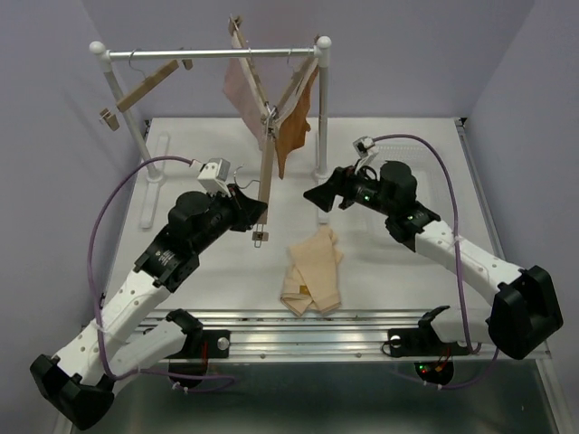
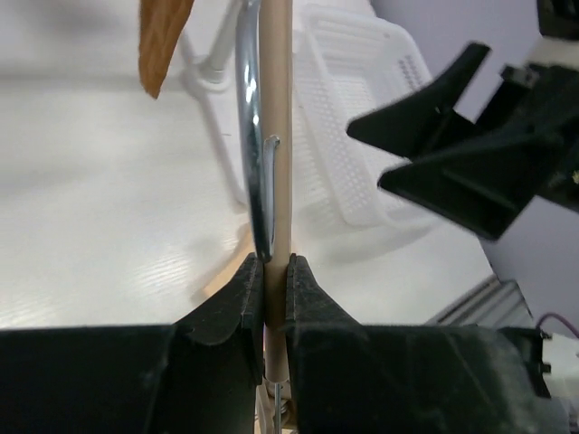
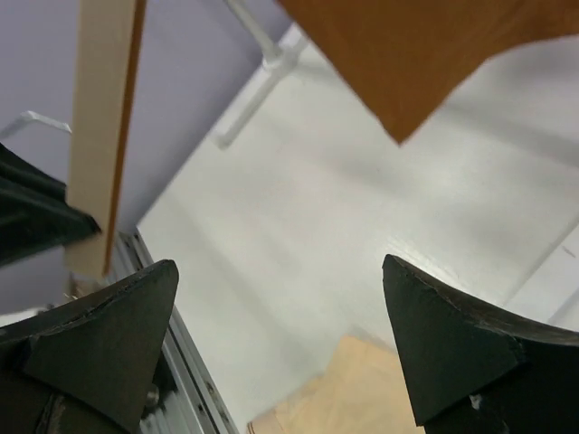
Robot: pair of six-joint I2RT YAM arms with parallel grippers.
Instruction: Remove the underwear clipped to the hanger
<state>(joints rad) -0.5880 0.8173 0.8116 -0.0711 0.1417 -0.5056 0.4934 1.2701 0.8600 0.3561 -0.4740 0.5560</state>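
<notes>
Though crumpled, soft cream underwear [image 1: 312, 273]

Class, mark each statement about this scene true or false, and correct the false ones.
1. The cream briefs lie on the table. True.
2. The right fingers grip the rust briefs. False: they stand open and empty, below the rust briefs.
3. The left fingers are shut on the hanger. True.
4. All three briefs are off the hanger. False: the pink briefs and the rust briefs hang from it.
5. A second hanger, bare, hangs on the rack. True.
</notes>
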